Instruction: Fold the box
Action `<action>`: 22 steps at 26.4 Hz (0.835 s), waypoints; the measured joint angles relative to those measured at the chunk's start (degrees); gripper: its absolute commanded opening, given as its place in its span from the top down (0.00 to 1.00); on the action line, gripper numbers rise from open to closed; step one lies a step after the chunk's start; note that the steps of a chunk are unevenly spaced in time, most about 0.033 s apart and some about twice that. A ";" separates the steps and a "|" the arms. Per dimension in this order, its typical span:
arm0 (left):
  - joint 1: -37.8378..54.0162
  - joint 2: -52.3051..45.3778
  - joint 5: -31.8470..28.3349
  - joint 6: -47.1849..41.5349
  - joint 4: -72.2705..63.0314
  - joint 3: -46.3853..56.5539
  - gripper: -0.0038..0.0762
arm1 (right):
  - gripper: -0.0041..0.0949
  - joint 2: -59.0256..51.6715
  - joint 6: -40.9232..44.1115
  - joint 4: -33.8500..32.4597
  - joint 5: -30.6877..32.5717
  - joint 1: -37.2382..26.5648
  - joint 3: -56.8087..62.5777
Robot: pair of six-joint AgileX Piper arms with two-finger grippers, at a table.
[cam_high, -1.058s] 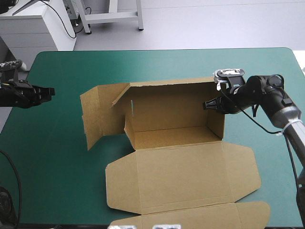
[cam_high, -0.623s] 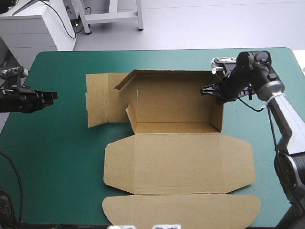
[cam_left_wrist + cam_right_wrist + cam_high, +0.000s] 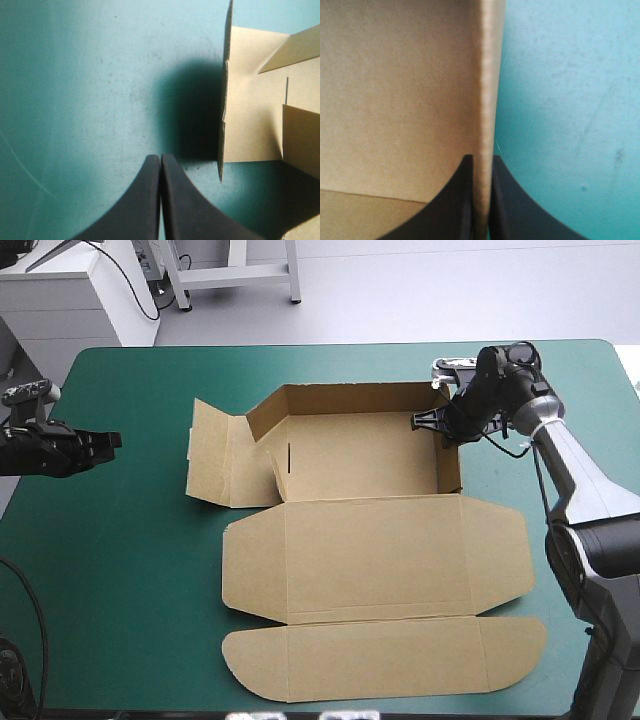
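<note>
You are looking at the table with its teal-green cover, and the box takes up most of its middle. The box is brown and stands as an open tray toward the far side, with its far wall and right wall raised. Its lid lies flat on the cover on the near side of the tray. The rounded tuck flap lies beyond it, reaching close to the table's near edge. The left flap splays outward to the left of the tray, only partly raised.

Your right gripper is at the tray's far right corner. In its wrist view the black fingers are pinched all but together on the top edge of the right wall, one finger inside the tray and one outside.

Your left gripper hovers over bare cover near the table's left edge, well apart from the box. Its fingers are pressed together into one point and hold nothing. The edge of the left flap shows ahead of it.
</note>
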 measured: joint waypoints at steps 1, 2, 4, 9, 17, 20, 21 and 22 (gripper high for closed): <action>0.00 0.00 0.07 0.00 0.00 0.00 0.96 | 0.62 0.89 0.00 0.22 -0.37 0.00 -0.51; 0.00 0.00 0.11 0.06 0.00 0.00 0.96 | 0.56 2.02 -0.10 0.56 -0.37 0.00 -0.73; 0.00 0.00 0.11 0.16 0.00 0.00 0.96 | 0.36 2.83 -0.04 0.63 0.00 0.00 -0.73; 0.00 0.00 0.11 0.16 0.00 0.00 0.96 | 0.24 3.07 2.41 -0.64 1.81 0.00 -5.33; 0.00 0.00 0.10 0.16 0.00 0.00 0.96 | 0.24 -0.26 7.38 1.39 2.92 0.17 -6.86; 0.00 0.00 0.10 0.16 -0.19 0.00 0.96 | 0.24 -2.26 8.41 3.27 3.03 0.17 -3.00; 0.00 0.00 0.16 0.16 -0.21 0.00 0.96 | 0.24 -2.81 8.66 3.54 3.09 0.17 -1.79; 0.00 0.00 0.23 0.16 -0.32 0.00 0.96 | 0.24 -3.25 8.82 3.84 3.09 0.17 0.01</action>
